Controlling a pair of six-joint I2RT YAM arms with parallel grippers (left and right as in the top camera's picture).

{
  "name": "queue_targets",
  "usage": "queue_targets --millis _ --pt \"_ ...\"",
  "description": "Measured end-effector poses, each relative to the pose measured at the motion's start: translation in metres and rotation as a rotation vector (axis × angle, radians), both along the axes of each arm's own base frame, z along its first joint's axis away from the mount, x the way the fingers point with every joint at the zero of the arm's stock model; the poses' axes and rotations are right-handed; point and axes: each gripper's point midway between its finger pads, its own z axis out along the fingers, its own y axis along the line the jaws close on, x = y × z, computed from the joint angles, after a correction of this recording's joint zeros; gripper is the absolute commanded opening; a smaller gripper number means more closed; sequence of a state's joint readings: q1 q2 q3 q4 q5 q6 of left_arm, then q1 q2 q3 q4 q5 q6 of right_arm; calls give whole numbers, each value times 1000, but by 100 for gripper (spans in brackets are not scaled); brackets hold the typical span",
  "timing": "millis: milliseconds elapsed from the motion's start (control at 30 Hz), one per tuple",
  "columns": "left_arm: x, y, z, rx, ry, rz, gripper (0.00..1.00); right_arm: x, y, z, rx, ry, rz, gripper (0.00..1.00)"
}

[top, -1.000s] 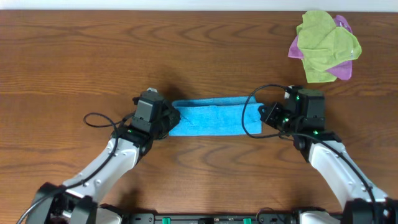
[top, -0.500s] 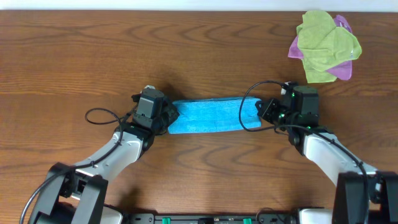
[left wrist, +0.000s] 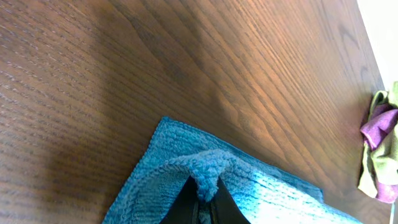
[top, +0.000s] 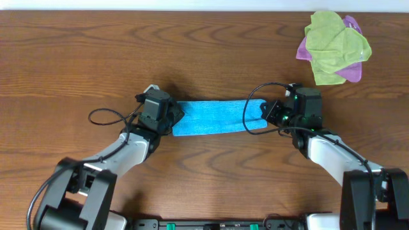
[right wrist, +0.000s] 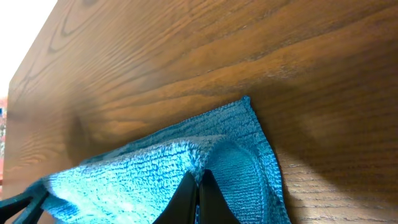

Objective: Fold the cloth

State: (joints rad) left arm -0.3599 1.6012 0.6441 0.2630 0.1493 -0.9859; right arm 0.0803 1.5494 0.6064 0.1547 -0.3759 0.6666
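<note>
The left gripper (top: 171,117) and right gripper (top: 264,115), each pinched tight on an end of the bright sky-blue terry cloth (top: 211,117), have pushed forward; the band looks narrower, so the fold seems nearly laid.

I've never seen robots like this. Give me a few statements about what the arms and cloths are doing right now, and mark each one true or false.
1. The left gripper is shut on one end of the blue cloth. True.
2. The right gripper is open and holds nothing. False: it is shut on the other end of the blue cloth.
3. The blue cloth stretches as a narrow strip between the two grippers. True.
4. The green cloth lies on the blue cloth. False: it lies near the far right corner of the table, over a purple-pink cloth, well apart from the blue one.
</note>
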Motion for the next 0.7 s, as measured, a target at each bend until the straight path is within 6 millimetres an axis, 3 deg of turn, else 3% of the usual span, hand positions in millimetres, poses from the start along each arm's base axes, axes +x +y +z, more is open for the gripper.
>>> queue_targets --millis 167,200,233,267,333,467,700 --pt "2 -1 -4 -2 -3 0 8 0 -1 0 -7 0 -4 2" --pt "3 -1 -3 -2 -5 0 18 0 -1 0 -7 0 -5 8" --pt "3 -1 -3 3 -7 -4 36 0 -1 0 -8 -1 -5 26" --pt "3 -1 -3 4 -7 -3 41 0 -1 -1 -5 2 -10 33" --pt "3 0 -3 9 -10 -2 51 1 -2 -1 -9 1 -14 39" --pt "4 3 -4 18 -14 0 94 1 -2 -1 -9 2 -15 42" --pt "9 15 -2 9 -13 21 95 0 0 0 11 11 -21 41"
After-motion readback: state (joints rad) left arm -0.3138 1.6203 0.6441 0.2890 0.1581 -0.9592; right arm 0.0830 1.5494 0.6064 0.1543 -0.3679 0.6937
